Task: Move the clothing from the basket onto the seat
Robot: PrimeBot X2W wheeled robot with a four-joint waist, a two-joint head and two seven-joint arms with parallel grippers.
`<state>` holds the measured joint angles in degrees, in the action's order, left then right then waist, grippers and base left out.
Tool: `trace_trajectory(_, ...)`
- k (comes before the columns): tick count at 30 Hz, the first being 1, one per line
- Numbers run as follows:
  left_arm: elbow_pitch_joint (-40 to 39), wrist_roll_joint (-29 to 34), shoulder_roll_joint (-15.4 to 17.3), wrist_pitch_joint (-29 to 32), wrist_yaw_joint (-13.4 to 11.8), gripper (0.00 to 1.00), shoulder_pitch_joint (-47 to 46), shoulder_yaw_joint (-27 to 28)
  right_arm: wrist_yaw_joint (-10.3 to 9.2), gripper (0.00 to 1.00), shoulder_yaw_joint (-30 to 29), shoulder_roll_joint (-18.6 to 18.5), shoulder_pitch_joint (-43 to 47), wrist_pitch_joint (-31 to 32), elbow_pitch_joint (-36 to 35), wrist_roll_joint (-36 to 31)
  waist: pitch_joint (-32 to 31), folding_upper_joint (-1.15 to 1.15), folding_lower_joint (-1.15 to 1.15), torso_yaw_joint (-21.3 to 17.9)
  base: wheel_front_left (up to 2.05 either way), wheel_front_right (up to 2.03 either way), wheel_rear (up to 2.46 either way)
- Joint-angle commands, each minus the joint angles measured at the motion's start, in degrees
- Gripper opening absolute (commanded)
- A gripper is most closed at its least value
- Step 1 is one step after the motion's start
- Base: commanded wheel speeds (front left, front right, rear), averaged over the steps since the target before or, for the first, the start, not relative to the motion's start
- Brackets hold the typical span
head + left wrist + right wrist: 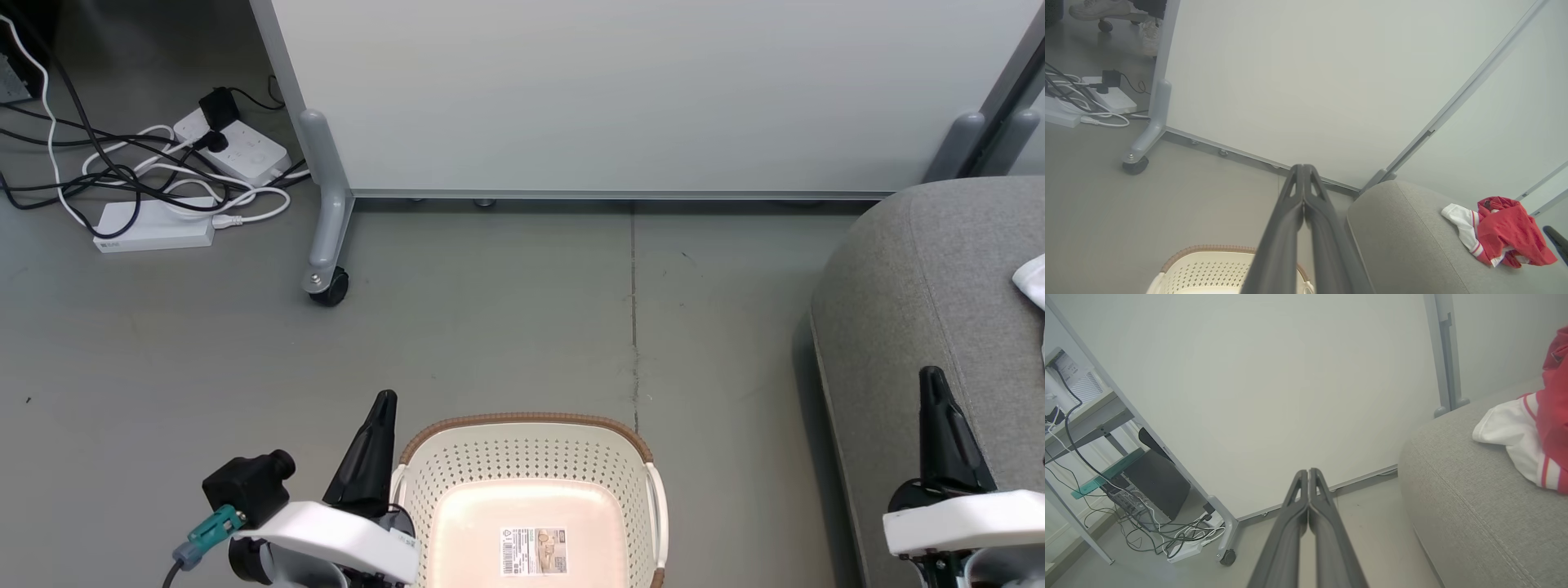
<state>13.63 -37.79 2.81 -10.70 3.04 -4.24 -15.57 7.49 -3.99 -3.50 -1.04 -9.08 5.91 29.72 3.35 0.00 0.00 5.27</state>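
Near half of basket [531,449], right side of clothing [1553,396]: off-frame.

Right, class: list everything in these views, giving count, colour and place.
laundry basket: one, cream with brown rim, on the floor.
label sticker: one, white, inside the basket.
clothing: one heap, red and white, on the seat.
seat: one, grey, right of the basket.
partition panel: one, pale grey, wheeled, behind the basket.
power strips: two, white, floor at left among black and white cables.
left gripper: dark, shut, beside the basket.
right gripper: dark, shut, by the seat.
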Motion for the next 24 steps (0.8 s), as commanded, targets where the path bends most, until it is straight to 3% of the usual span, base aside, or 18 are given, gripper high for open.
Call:
trace_trajectory(1,-0.2,-2.2,0.1,0.4,0.5,0.00,-2.2,0.5,0.00,0.00,-0.9,-0.2,-0.4,0.6,-0.9,2.5,0.0,0.00,0.00,-0.1,0.00,0.00,0.00)
trace_trajectory(24,3.5,-19.2,0.1,4.3,1.7,0.00,-6.2,2.1,0.00,0.00,-5.5,0.0,0.7,5.7,-0.5,21.0,-0.7,0.00,0.00,-1.2,0.00,0.00,0.00)
